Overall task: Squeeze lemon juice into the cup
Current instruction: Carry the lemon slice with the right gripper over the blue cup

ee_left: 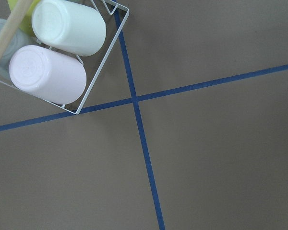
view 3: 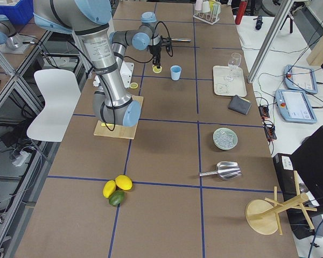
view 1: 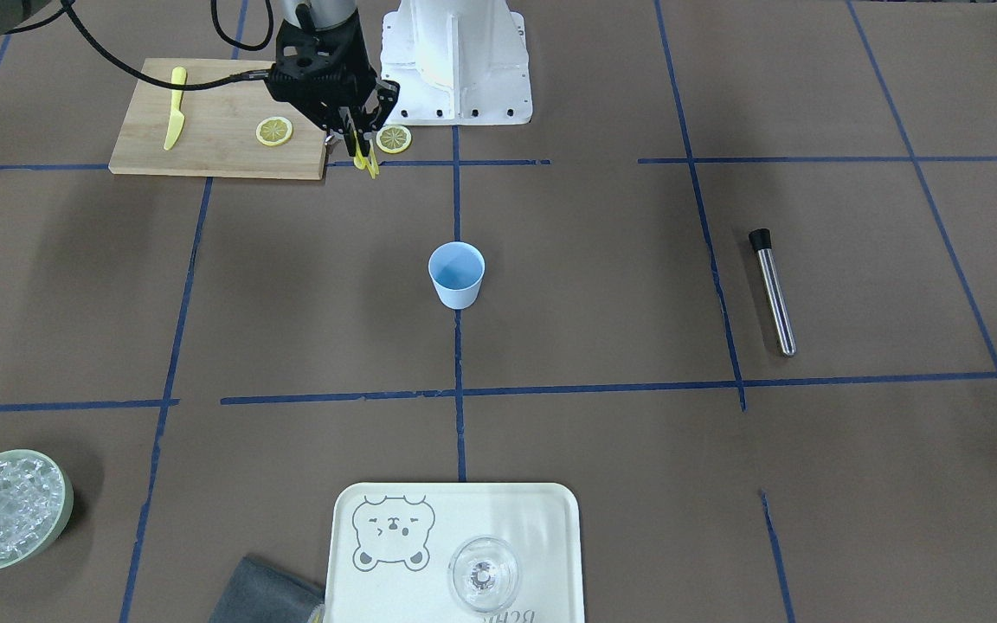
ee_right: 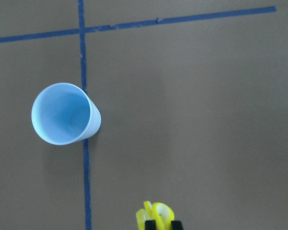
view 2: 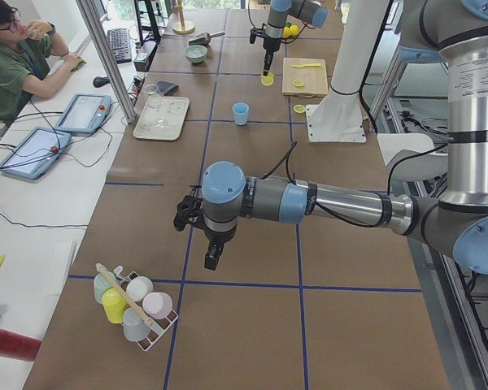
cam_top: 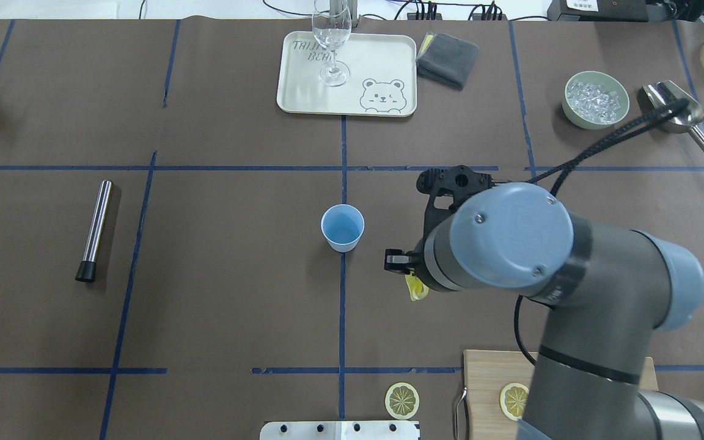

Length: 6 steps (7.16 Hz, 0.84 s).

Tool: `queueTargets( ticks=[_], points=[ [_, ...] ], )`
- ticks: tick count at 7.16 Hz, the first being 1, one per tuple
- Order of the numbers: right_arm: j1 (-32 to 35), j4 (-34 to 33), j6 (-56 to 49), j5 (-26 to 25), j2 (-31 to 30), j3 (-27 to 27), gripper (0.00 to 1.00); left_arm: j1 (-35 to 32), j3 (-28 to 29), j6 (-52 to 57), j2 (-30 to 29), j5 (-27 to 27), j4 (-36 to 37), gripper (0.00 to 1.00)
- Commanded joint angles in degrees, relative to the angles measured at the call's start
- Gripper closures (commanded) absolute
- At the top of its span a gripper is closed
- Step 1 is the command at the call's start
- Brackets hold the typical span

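Observation:
The light-blue cup (view 1: pixel 456 274) stands upright and empty at the table's middle; it also shows in the overhead view (cam_top: pixel 342 227) and the right wrist view (ee_right: pixel 65 114). My right gripper (view 1: pixel 363 149) is shut on a lemon slice (view 1: pixel 368 162), bent between the fingers. It hangs above the table, on the robot's side of the cup and apart from it (cam_top: pixel 416 287) (ee_right: pixel 156 216). Two more lemon slices lie flat, one on the table (view 1: pixel 394 138) and one on the cutting board (view 1: pixel 274 131). My left gripper (view 2: pixel 212 258) hangs over a cup rack (ee_left: pixel 57 52); I cannot tell its state.
A wooden cutting board (view 1: pixel 213 147) holds a yellow knife (view 1: pixel 175 108). A steel tube with a black cap (view 1: pixel 774 290) lies to one side. A cream tray (view 1: pixel 429 554) bears a clear glass (view 1: pixel 483 573). A bowl of ice (view 1: pixel 5 509) and a grey cloth (view 1: pixel 265 593) sit nearby.

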Motion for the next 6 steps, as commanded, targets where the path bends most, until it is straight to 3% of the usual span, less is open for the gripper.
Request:
queueTargets(
  ticks=[1,3,6],
  points=[
    [3.30,0.25,-1.12,0.65,9.65,-11.16,0.94,0.04,0.10,-0.05,-0.03,0.00,0.00,0.00],
    [4.63,1.92,-1.30,0.83,16.96,-21.10,0.94,0.04,0.19,-0.05,0.05,0.00,0.09,0.00],
    [4.63,6.32,-1.39,0.83,17.08,-26.58,0.92,0.04,0.54,0.04,0.05,0.00,0.09,0.00]
  ],
)
